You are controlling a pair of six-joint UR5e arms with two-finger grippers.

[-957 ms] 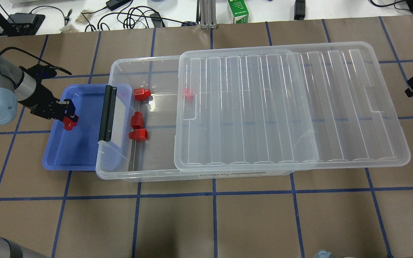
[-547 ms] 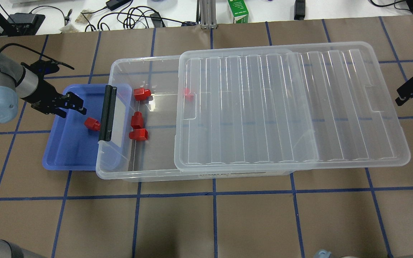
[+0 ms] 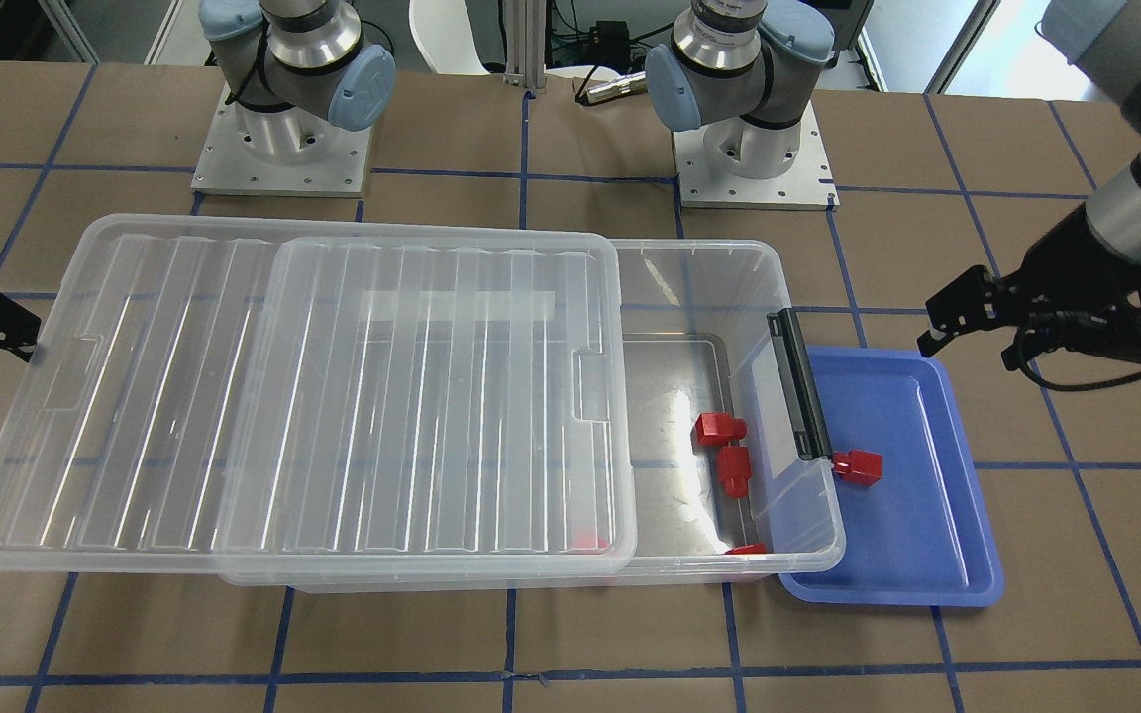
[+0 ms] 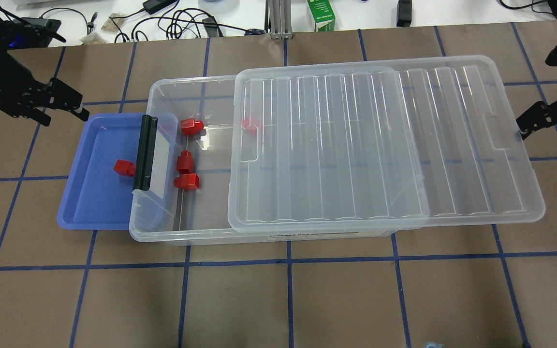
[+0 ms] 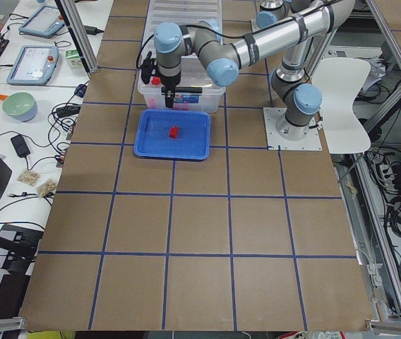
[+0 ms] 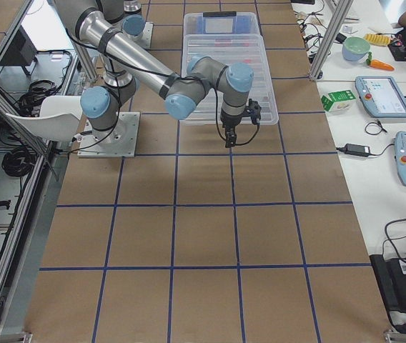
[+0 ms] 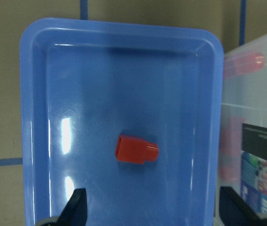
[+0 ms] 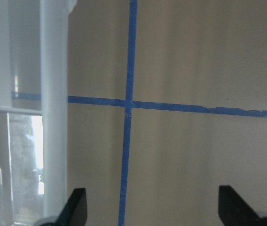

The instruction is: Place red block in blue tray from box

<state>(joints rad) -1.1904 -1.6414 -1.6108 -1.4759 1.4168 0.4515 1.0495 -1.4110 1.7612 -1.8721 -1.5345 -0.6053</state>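
One red block [image 4: 124, 167] lies on its side in the blue tray [image 4: 92, 205], close to the box's black latch bar [image 4: 144, 152]. It also shows in the left wrist view [image 7: 136, 149] and the front view [image 3: 858, 466]. My left gripper [image 4: 76, 105] is open and empty, above the tray's far left corner. The clear box [image 4: 155, 92] holds three more red blocks [image 4: 186, 181] in its uncovered end and one [image 4: 252, 126] under the lid [image 4: 380, 145]. My right gripper [image 4: 542, 128] is open at the lid's right end.
The box's left end overhangs the tray's right side. The ribbed lid sits shifted to the right, past the box's right end. Cables and a green carton [image 4: 321, 14] lie beyond the table's far edge.
My left gripper let go of the red block, which now lies in the tray, and rose and drew back to the far left. My right gripper came in and the lid slid slightly left.
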